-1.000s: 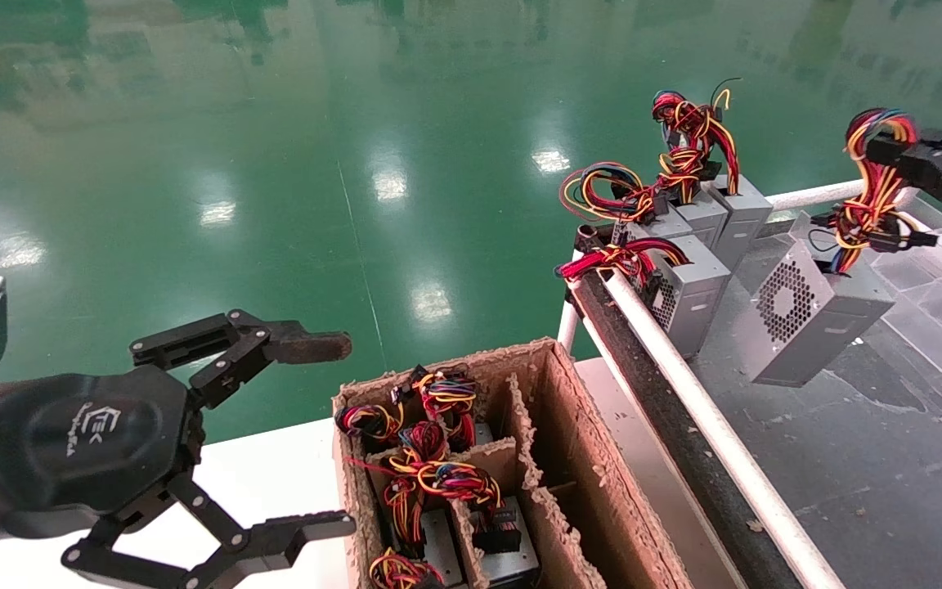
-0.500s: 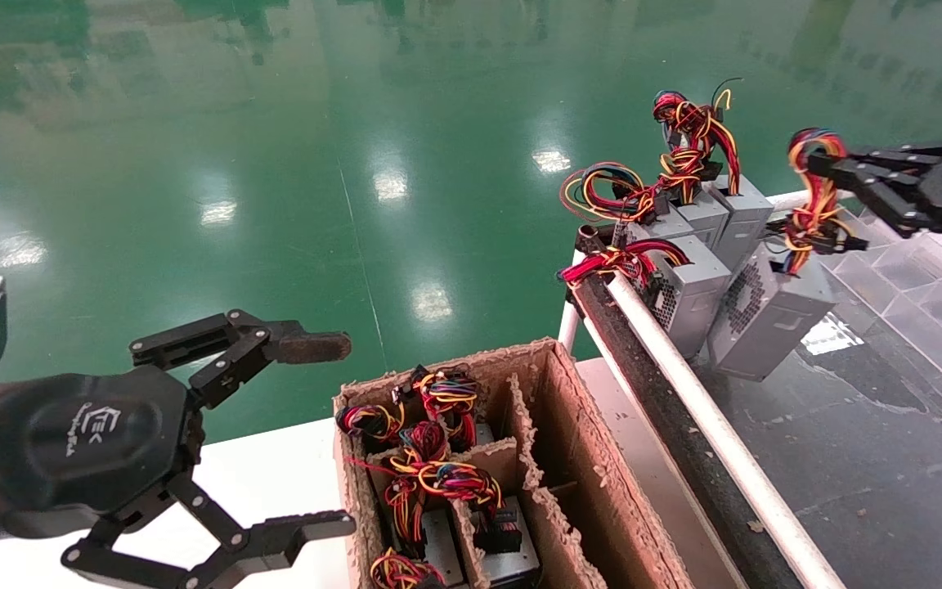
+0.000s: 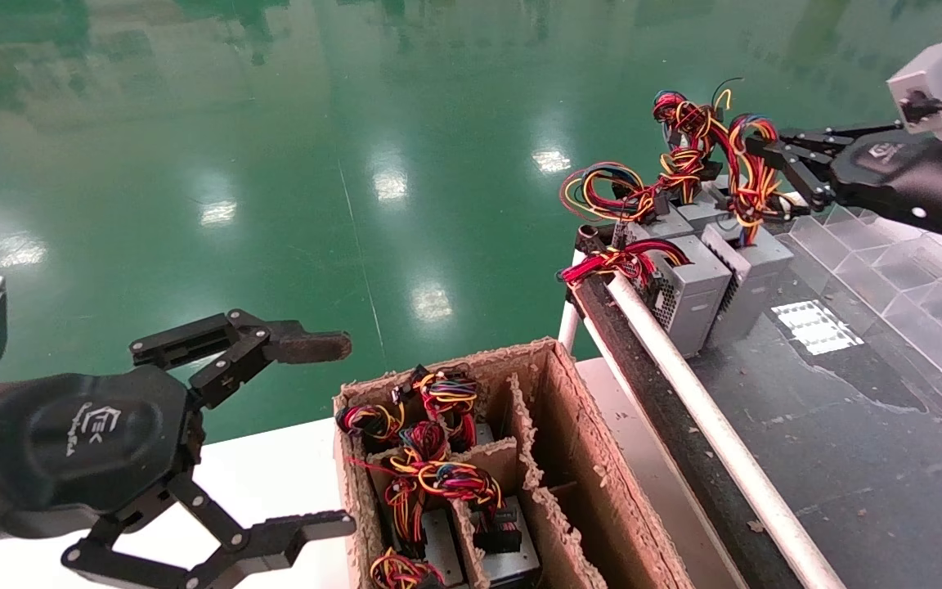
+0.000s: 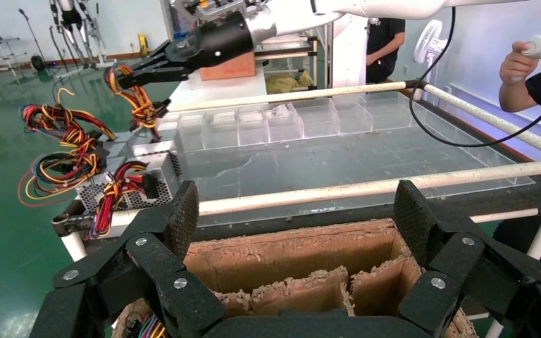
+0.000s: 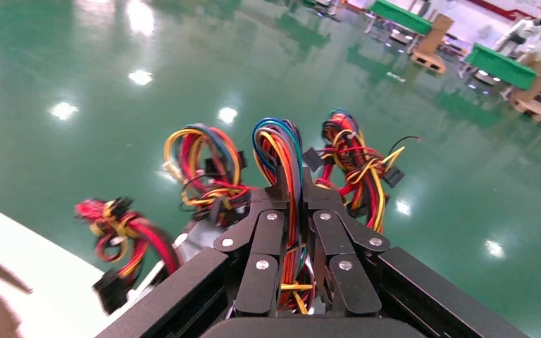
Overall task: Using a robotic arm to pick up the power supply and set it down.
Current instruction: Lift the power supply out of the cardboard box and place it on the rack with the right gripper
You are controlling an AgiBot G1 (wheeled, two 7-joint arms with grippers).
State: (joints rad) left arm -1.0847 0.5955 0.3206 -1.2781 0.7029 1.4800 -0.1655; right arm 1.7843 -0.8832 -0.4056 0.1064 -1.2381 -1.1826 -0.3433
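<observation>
My right gripper [image 3: 753, 149] [image 5: 292, 186] is shut on the red, yellow and blue wire bundle [image 5: 280, 144] of a grey power supply [image 3: 755, 270]. That box hangs upright from its wires, with its base down at the dark tabletop [image 3: 847, 425]. It is pressed against the row of similar power supplies [image 3: 688, 290] at the table's far left corner. In the left wrist view, the right gripper [image 4: 130, 74] holds the wires above the box [image 4: 151, 149]. My left gripper [image 3: 336, 433] [image 4: 297, 218] is open and holds nothing, beside the cardboard box.
A divided cardboard box [image 3: 594, 458] in front of me holds more power supplies with wire bundles [image 3: 438, 483]. A white rail [image 3: 708, 425] edges the dark table. Clear plastic compartments [image 3: 888, 245] line the table's right side. Green floor lies beyond.
My right gripper has carried the hanging power supply leftward. The box went from tilted over the open table to upright against the row of other supplies. The left arm has not moved.
</observation>
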